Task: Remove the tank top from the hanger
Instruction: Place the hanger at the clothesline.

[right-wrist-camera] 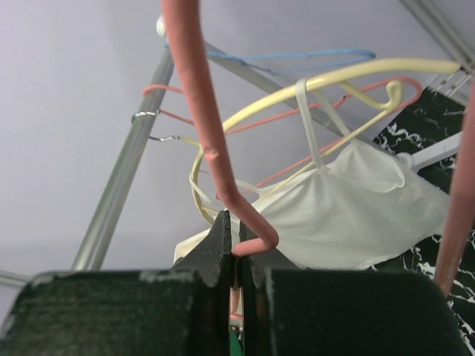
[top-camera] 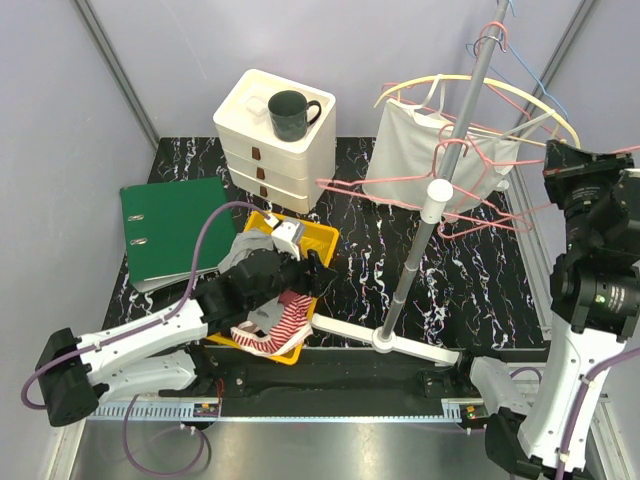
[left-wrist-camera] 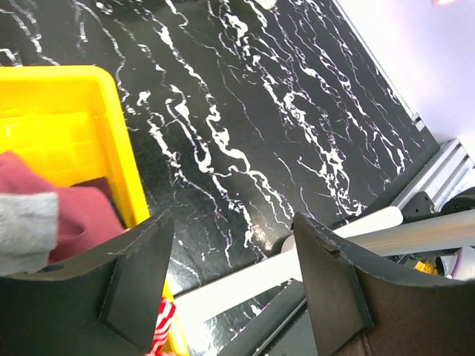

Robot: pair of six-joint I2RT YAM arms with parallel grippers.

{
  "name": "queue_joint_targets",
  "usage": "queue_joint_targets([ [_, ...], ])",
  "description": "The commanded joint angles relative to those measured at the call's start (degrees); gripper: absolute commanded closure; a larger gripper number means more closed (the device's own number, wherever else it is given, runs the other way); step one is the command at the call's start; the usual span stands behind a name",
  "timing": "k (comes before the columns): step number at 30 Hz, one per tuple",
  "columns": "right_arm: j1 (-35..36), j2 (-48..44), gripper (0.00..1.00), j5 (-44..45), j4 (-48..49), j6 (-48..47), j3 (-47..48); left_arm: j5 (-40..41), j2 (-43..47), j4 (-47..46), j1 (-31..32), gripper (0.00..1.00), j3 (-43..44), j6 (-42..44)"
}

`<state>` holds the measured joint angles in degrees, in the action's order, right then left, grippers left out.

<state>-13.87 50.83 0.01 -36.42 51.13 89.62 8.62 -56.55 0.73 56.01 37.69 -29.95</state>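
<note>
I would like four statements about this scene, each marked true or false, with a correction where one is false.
1. The mug stands on the white drawer unit. True.
2. The left gripper is open, near the yellow bin. True.
3. The right gripper is open and empty. False: it is shut on a pink hanger.
4. The tank top lies in the yellow bin. False: it hangs on the yellow hanger.

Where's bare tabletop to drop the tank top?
Bare marble between the yellow bin and the rack pole, below the tank top; also right of the pole, toward the right arm. Crowded left: green binder, drawer unit, bin, left arm.
</note>
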Motion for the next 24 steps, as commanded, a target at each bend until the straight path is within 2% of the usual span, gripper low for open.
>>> queue_joint_targets([
  [1, 0.07, -2.83, 1.0, 10.78, -1.45, -2.44, 5.12, 4.03, 2.67, 2.78, -0.46, 0.3, -1.04, -1.07],
  [4, 0.07, -3.19, 1.0, 15.1, -2.25, -3.76, 8.28, 4.39, 4.08, 3.57, -0.55, 0.3, -1.39, -1.33],
  [13, 0.07, -0.91, 1.0, 15.2, -3.57, -3.68, 16.63, 2.01, 4.96, 3.49, -0.64, 0.3, 0.19, -1.86],
  [18, 0.07, 2.51, 1.0, 7.12, -3.48, 0.35, 20.24, 1.66, 5.23, 2.7, -0.64, 0.3, -0.25, -2.3],
  [24, 0.07, 3.67, 1.0, -3.87, -1.72, 3.36, 16.64, 0.78, 5.31, 2.26, -0.64, 0.3, -0.6, -2.83],
])
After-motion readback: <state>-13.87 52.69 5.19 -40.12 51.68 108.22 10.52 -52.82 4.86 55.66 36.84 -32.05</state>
